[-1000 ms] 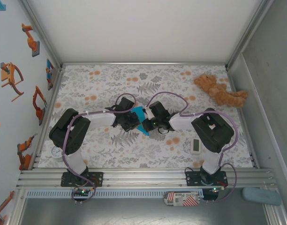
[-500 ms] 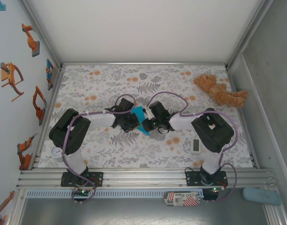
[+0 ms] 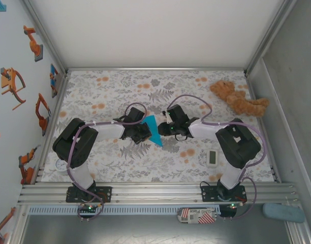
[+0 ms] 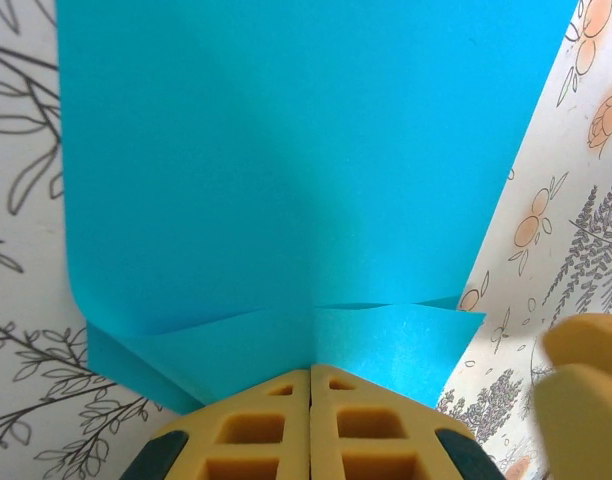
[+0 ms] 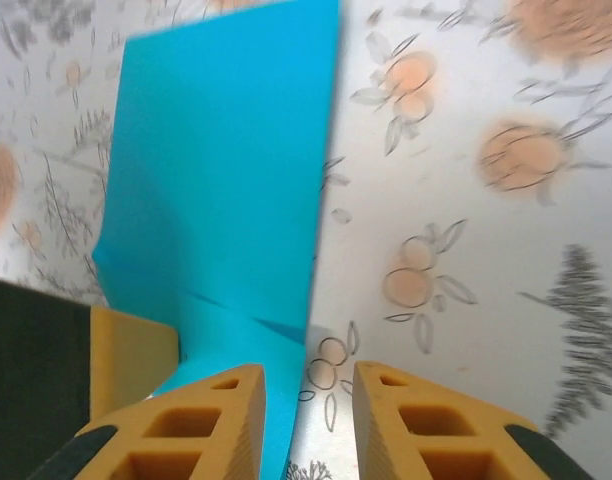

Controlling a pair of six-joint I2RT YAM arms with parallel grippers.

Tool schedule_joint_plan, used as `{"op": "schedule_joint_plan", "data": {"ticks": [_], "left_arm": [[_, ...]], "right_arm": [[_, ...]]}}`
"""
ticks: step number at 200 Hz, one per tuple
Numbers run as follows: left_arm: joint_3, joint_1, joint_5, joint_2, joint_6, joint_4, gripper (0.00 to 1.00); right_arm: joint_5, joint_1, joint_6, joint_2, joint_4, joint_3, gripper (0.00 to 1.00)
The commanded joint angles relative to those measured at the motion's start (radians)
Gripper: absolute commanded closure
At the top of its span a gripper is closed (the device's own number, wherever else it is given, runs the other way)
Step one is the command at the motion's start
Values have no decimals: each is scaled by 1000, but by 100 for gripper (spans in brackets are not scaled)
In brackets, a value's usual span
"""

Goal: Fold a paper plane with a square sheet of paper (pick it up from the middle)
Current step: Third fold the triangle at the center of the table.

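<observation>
Pinching blue paper [image 4: 306, 180] between left fingers [image 4: 248, 445], right fingers [image 5: 426, 425] apart just beside it

Ahead of the closed jaws of the left gripper [image 4: 310, 372], the blue paper [image 4: 286, 170] runs off the top of the wrist picture, and its near edge vanishes between them. At the right gripper [image 5: 306, 372], the paper's near end slips behind one yellow finger [image 5: 216, 420], and the flowered tabletop [image 5: 486, 250] beyond the parted jaws is blurred.
</observation>
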Motion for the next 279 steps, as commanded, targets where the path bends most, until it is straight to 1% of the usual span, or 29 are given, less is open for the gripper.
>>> {"op": "schedule_joint_plan", "data": {"ticks": [1, 27, 46, 97, 124, 157, 207, 279], "left_arm": [[-33, 3, -41, 49, 9, -94, 92], [-24, 22, -43, 49, 41, -86, 92], [-7, 35, -27, 55, 99, -74, 92], [36, 79, -1, 55, 254, -49, 92], [43, 96, 23, 58, 272, -31, 91], [40, 97, 34, 59, 267, -18, 91], [31, 97, 28, 55, 261, -15, 91], [34, 98, 28, 39, 254, -21, 91]], "right_arm": [[-14, -28, 35, -54, -63, 34, 71], [-58, -55, 32, -61, -73, 24, 71], [-120, -62, 24, -46, -62, 24, 76], [-264, -63, 20, -6, -7, 31, 82], [-340, -56, 19, 29, 3, 46, 86], [-394, -38, 12, 77, 5, 80, 90], [-414, -1, -6, 148, -21, 143, 94], [-418, 18, -41, 205, -67, 171, 95]]}}
